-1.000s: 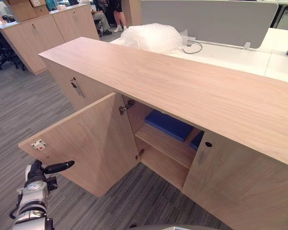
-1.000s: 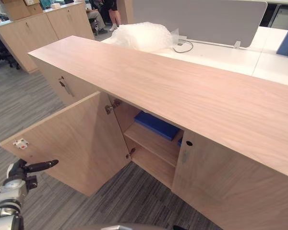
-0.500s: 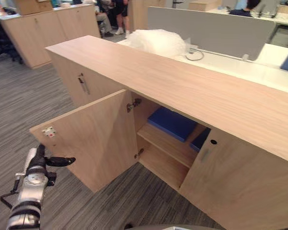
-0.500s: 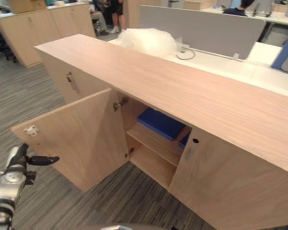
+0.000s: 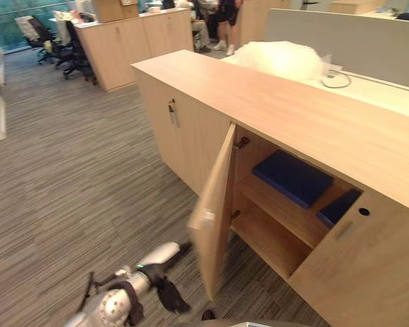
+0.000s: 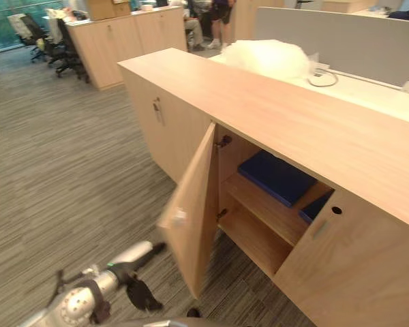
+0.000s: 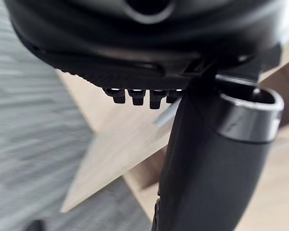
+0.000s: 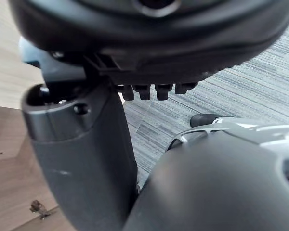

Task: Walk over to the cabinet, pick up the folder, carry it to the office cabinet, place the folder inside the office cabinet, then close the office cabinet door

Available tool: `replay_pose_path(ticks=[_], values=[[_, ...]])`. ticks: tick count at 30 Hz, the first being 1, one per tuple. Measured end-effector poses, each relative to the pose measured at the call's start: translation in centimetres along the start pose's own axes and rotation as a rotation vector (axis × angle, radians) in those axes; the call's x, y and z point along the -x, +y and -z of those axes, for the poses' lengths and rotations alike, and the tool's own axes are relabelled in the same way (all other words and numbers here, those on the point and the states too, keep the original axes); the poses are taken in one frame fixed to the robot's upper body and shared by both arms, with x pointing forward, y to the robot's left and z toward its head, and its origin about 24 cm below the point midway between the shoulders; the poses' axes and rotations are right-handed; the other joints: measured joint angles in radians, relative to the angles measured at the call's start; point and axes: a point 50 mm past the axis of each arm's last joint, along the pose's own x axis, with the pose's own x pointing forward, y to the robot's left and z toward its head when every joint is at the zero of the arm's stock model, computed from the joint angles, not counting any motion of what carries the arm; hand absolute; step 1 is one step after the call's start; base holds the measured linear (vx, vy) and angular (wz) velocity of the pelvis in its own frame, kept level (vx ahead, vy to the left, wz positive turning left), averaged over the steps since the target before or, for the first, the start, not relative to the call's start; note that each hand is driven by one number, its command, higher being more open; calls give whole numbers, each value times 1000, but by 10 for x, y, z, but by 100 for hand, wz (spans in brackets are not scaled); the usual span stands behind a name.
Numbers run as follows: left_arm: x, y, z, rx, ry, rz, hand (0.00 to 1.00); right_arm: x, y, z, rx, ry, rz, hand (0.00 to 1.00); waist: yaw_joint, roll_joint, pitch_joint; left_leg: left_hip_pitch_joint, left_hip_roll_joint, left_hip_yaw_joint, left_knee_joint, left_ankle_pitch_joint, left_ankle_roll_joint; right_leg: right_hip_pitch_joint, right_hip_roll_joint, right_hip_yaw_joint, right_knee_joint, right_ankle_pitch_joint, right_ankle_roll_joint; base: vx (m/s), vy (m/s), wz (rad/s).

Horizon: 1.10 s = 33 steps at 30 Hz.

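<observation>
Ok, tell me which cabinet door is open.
The middle door, swung outward, exposing the blue folder; the handled door left of it and the holed door right of it are shut.

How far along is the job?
Done: the folder lies on the shelf inside the cabinet. In hand: the door stands half open, and the left hand is open and low by its outer face; I cannot tell if they touch. The right hand is idle and holds nothing. Left: swing the door shut.

Cabinet shelf (image 5: 276, 210) — blue folder (image 5: 293, 178) flat
</observation>
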Motion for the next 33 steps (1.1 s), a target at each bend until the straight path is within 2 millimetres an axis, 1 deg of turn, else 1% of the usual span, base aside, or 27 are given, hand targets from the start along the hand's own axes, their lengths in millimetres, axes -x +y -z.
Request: replay_pose_path(ticks=[1,2,4,5,6,7,8,10,12,14,15,16,18,19,20,21,23,24,25,26,27,28,29,30,31,32,33], values=[[-5,1,-12,-2,-69,-1,100,0,2,-1,-2,-3,-5,100,-5,-4,-4,-3,1,6,0,0,0,-7,1,7,0,4,-4,-51,39,-23],[-9,3,-31,-27,-183,-3,100,0,5,-1,-4,-4,-12,100,-11,-9,-6,-5,5,15,0,0,0,-14,1,15,0,10,-9,-30,15,-28],[-13,15,-80,-130,-468,-6,100,0,11,4,-14,14,-24,100,-40,-30,-22,-4,10,22,0,3,-4,-15,5,17,-2,16,-16,-10,-13,-19],[-13,17,-89,-149,-521,-10,100,1,11,5,-20,22,-25,100,-45,-32,-22,-3,11,23,0,3,-4,-16,6,18,-2,16,-16,3,-46,-5],[-12,22,-105,-181,-619,-20,100,1,10,7,-40,30,-20,100,-53,-28,-24,-3,15,24,0,3,-5,-16,10,19,-3,16,-16,2,-52,-5],[-12,22,-108,-184,-640,-21,100,1,9,7,-52,31,-17,100,-57,-29,-27,-3,17,25,0,4,-5,-16,11,20,-3,17,-17,12,-84,-6],[-14,18,-109,-169,-651,-12,100,0,6,7,-59,33,-10,100,-61,-15,-31,1,22,27,0,3,-5,-13,16,20,-8,16,-16,19,-97,-6],[-18,9,-103,-138,-623,22,100,0,3,6,-56,33,-3,100,-62,-8,-32,3,31,27,0,3,-5,-7,25,20,-20,17,-16,24,-101,-5],[-24,-6,-92,-45,-550,46,100,0,3,7,-56,40,-3,100,-66,-11,-29,13,46,31,0,0,-10,9,41,23,-38,16,-17,49,-133,-9],[-26,-15,-83,34,-502,46,100,0,4,7,-55,42,-3,100,-64,-15,-28,21,57,44,1,-5,-17,11,48,38,-41,14,-21,48,-92,-26],[-31,-24,-70,124,-426,46,100,0,5,6,-56,39,-5,100,-63,-22,-25,17,74,67,19,-16,-28,2,59,60,-41,15,-23,46,-74,-39],[-34,-26,-64,152,-392,44,100,0,6,4,-57,36,-8,100,-63,-26,-19,6,84,73,47,-27,-26,-2,64,69,-40,16,-27,46,-129,-53],[-39,-27,-44,257,-287,30,100,-2,10,-2,-57,24,-18,100,-64,-31,3,-57,137,102,209,-109,-38,-13,88,108,-38,24,-39,27,-129,-64],[-36,-25,-28,346,-210,3,100,-2,10,-5,-65,16,-17,100,-64,-27,21,-89,185,117,328,-170,-41,-13,116,148,-37,28,-45,32,-83,-87],[-34,-25,-16,408,-154,-24,100,-2,9,-6,-80,14,-13,100,-62,-20,28,-104,213,112,392,-204,-44,-13,135,176,-37,29,-47,68,-113,-101],[-31,-25,2,498,-77,-76,100,-3,5,-8,-91,11,-5,100,-62,-8,33,-119,232,56,443,-232,-50,-18,152,208,-35,30,-49,78,-88,-90],[-29,-22,29,631,28,-181,100,-3,-1,-12,-85,4,9,100,-61,6,55,-134,217,-95,480,-244,-56,-29,161,253,-32,35,-56,56,-54,-62],[-28,-22,36,663,58,-216,100,-3,-2,-12,-84,7,11,100,-59,6,61,-143,205,-144,497,-247,-60,-34,158,264,-31,35,-56,8,22,-45],[-26,-23,48,726,106,-282,100,-3,-3,-12,-83,10,13,100,-48,6,65,-152,176,-252,497,-290,-78,-47,154,290,-24,37,-59,-2,112,-90],[-23,-28,62,835,174,-384,100,-4,-6,-17,-79,-3,20,100,-21,31,62,-121,129,-407,445,-319,-112,-81,163,346,-8,41,-53,-9,174,-121],[-18,-34,78,939,257,-471,100,-5,-6,-23,-75,-19,19,100,-6,42,67,-94,120,-417,414,-307,-105,-89,167,383,-6,49,-44,-4,164,-109],[-14,-37,86,981,303,-508,100,-5,-2,-24,-76,-24,5,100,-8,36,67,-87,118,-403,402,-303,-99,-96,162,392,-8,53,-41,-4,137,-79],[-4,-43,101,1052,379,-568,100,-4,5,-23,-82,-26,-21,100,-11,18,69,-75,116,-362,390,-303,-96,-98,149,419,-17,54,-37,14,124,-64],[3,-51,109,1114,428,-600,100,-4,7,-23,-83,-40,-35,100,-8,8,61,-64,115,-335,374,-301,-92,-104,143,441,-20,58,-32,38,142,-84],[14,-65,118,1196,494,-633,100,-2,9,-21,-88,-56,-38,100,-8,-2,45,-47,114,-300,345,-295,-84,-118,132,472,-21,60,-27,57,101,-69],[18,-73,121,1244,523,-645,100,-2,10,-20,-90,-61,-40,100,-9,-4,38,-37,113,-283,331,-293,-80,-121,127,485,-24,62,-24,78,91,-71],[22,-87,125,1327,574,-666,100,-1,11,-17,-93,-62,-40,100,-9,-6,29,-15,108,-254,307,-290,-74,-122,117,509,-29,64,-19,85,92,-68]])
